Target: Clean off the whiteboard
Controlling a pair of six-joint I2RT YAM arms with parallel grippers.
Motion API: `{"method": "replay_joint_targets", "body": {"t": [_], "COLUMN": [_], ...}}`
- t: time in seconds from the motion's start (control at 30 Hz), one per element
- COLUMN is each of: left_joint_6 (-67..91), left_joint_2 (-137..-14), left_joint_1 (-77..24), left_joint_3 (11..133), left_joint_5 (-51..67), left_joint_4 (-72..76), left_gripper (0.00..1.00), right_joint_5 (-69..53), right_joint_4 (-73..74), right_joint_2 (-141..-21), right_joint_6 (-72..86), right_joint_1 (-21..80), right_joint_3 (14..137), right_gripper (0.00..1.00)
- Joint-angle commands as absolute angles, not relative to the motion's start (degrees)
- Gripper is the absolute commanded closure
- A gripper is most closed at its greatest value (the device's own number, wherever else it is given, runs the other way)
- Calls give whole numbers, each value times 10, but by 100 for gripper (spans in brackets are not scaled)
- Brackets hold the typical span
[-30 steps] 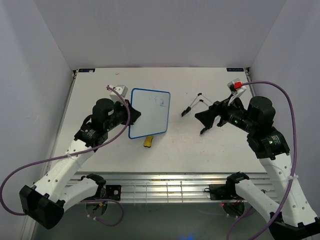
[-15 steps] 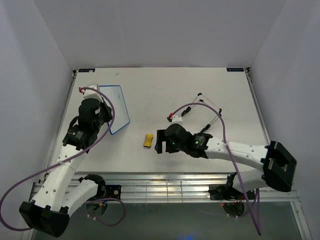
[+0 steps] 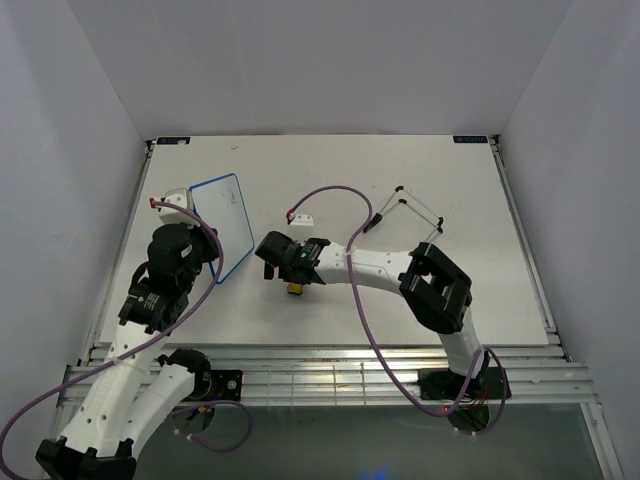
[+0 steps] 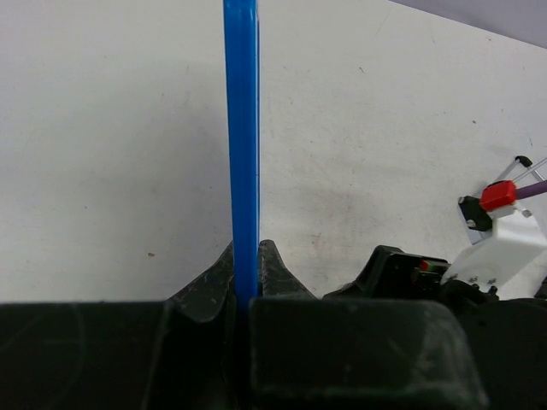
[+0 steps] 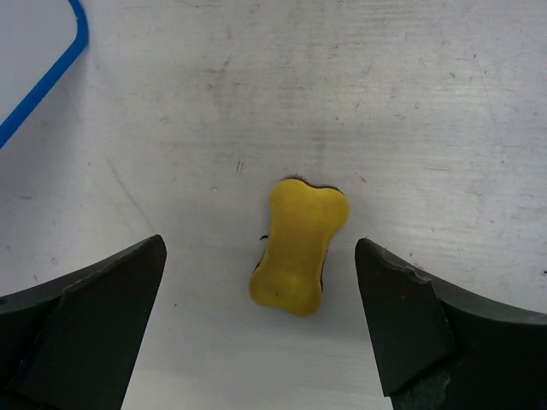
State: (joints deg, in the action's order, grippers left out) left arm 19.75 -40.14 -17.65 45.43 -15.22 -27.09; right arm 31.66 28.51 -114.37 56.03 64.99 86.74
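**Overhead and wrist views, erasing task.**

(a) The white bench (image 3: 480, 290) carries everything. It lies under both end effectors and shows faint scuffs in the wrist views.

(b) The left arm (image 3: 150, 300) reaches forward along the left side. The right arm (image 3: 400, 268) folds across the middle, with its purple cable (image 3: 335, 195) looping above the forearm.

(c) The whiteboard (image 3: 228, 222) is a white panel with a thin blue rim, and it is gripped at its near edge. It extends forward and away from the left end effector (image 3: 207, 255) and stands tilted, so from above it looks narrow. In the left wrist view it is seen edge-on, the rim (image 4: 241, 128) running straight ahead from the fingertips. Whether its far edge touches the bench cannot be told. A rounded corner of it (image 5: 34, 51) shows ahead and to the left of the right end effector, well apart from it.

(d) A thin wire stand (image 3: 405, 205) lies on the bench behind the right end effector and beyond its forearm, well apart.

(e) The left end effector (image 4: 245, 260) is pressed together, pinching the whiteboard's blue rim between both fingers.

(f) The right end effector (image 5: 258, 243) is spread wide and points down at the bench (image 3: 285, 262). Neither of its dark fingers (image 5: 102, 299) touches anything.

(g) A yellow peanut-shaped eraser (image 5: 299, 248) lies flat on the bench between the spread fingers. It sits nearer the right-hand finger, with a clear gap on each side. From above, it (image 3: 295, 289) shows just at the near side of the end effector.
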Motion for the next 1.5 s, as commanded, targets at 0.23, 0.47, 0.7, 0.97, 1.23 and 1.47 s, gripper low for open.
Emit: {"method": "replay_joint_targets", "body": {"t": [0.23,0.47,0.7,0.97,1.23,1.47], "left_joint_6": [188,187,187,185,184,234], "left_joint_2": [-385,-388,-389,-394,-398,-417], "left_joint_1": [-173,-172,-172,-172,-173,-172], "left_joint_3": [448,448,450,450,447,461], "left_joint_5": [-124,-118,-115,-95,-1,162], "left_joint_4": [-221,-221,-223,-223,-218,-278], "left_gripper": [100,100,100,100,100,100], "right_joint_5": [367,356,344,341,374,261], "right_joint_4": [341,318,300,274,229,82], "right_joint_2": [-1186,-1188,-1191,-1173,-1066,-796], "right_joint_6": [598,598,592,575,516,269], "right_joint_1": [654,657,657,655,650,625], "right_joint_3": [884,869,857,831,718,512], "right_gripper": [17,33,41,63,69,71]}}
